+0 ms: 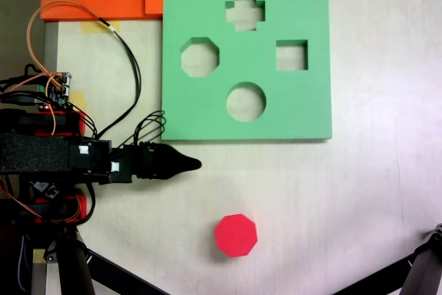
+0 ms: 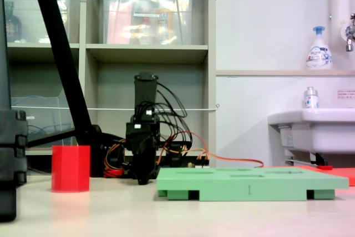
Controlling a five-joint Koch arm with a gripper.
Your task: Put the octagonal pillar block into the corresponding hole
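Arm parked, block untouched, nothing started yet.

L to R in the top fixed view: gripper [image 1: 193,164] low at left, pointing right, tip just off the board's [image 1: 290,119] lower-left corner. Jaws stack into one dark tip in both fixed views, so can't tell if wide or closed. Block [image 1: 235,235] stands upright on the table below and right of the tip, well apart from it, near the front edge and clear of the board. Octagon hole [image 1: 199,57] sits middle left on the board, round hole just below-right of it.
Risks, imo: foam block light, off-centre pinch could tip or push it. Faces must line up w/ the hole or it jams on the rim. Round hole is close, easy wrong target. Board looks loose, a push could slide it.
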